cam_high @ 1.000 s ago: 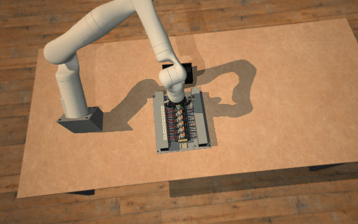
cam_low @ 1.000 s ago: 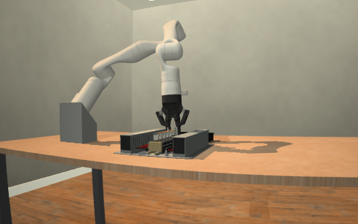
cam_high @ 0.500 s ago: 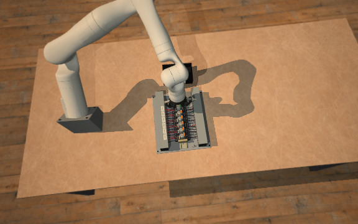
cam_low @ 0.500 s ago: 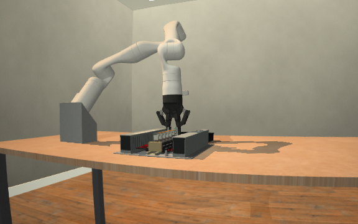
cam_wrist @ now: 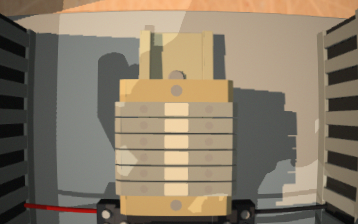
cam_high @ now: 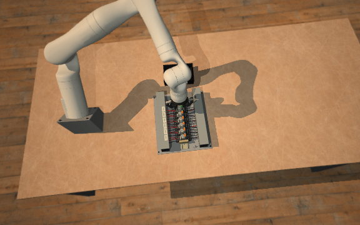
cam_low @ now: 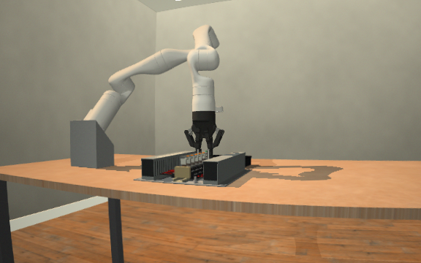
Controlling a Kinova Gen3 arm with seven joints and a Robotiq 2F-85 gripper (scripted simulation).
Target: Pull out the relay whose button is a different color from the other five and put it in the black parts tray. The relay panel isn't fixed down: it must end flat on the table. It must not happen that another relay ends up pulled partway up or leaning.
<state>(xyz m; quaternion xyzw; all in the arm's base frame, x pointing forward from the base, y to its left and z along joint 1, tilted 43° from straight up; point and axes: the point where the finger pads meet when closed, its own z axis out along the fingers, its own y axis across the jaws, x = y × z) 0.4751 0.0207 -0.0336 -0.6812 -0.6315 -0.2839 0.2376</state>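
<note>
1. Near the middle of the top view, a grey rectangular relay panel (cam_high: 183, 149) lies flat on the light brown wooden table (cam_high: 292, 94), with two long grey slotted ducts (cam_high: 160, 122) running along its left and right sides.
2. Between the ducts a row of small relays runs up the frame; the lower ones carry orange buttons (cam_high: 182, 124), and the green-buttoned relay (cam_high: 181, 107) sits at the upper end of the row, still seated in the panel.
3. Directly over that upper end the white jointed robot arm (cam_high: 170, 53) points straight down, and its black two-finger gripper (cam_low: 204, 147) reaches into the gap between the ducts in the exterior view.
4. Its fingers are pinched on the green-buttoned relay, standing partly apart around it rather than pressed together; the contact itself is hidden by the wrist in the top view.
5. Above the panel in the top view, the black parts tray (cam_high: 191, 67) shows only at its edges behind the wrist, just beside the panel's upper end.
6. At the left of the table, the arm rises from a dark grey block pedestal (cam_high: 97, 123).
7. Seen from the wrist, a stack of tan terminal blocks (cam_wrist: 175, 145) fills the centre, a red wire (cam_wrist: 55, 207) crossing the lower left.
</note>
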